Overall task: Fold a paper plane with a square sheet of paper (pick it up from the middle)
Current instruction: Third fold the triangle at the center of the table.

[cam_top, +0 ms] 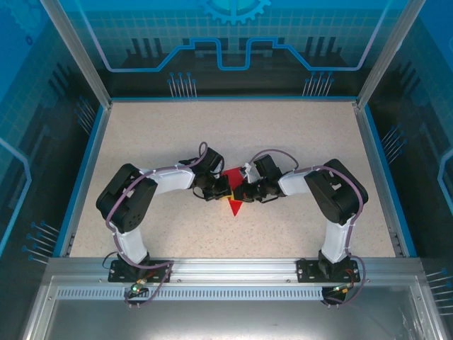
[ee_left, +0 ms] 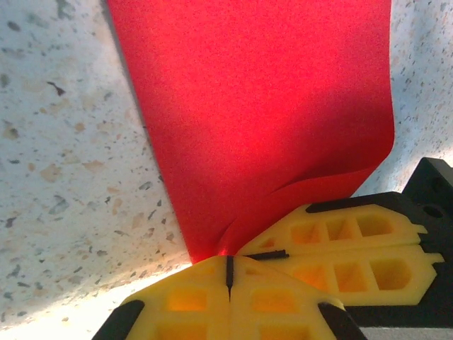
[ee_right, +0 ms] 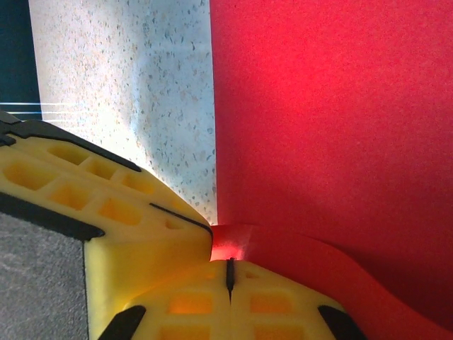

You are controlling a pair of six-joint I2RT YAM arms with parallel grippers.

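Folding is judged partway done: at the tabletop [cam_top: 141, 134] centre, the square sheet of paper [cam_top: 235, 208], pointed toward the near edge, is pinched by left jaws and right jaws, both clamped shut; further creases are left.

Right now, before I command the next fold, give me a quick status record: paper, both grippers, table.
paper: red paper, near the table centre, pointed tip toward the arm bases in the top view
paper shape: curls where it is gripped
left gripper: shut on red paper
right gripper: shut on red paper, close beside the left gripper
table: speckled beige, blue rim
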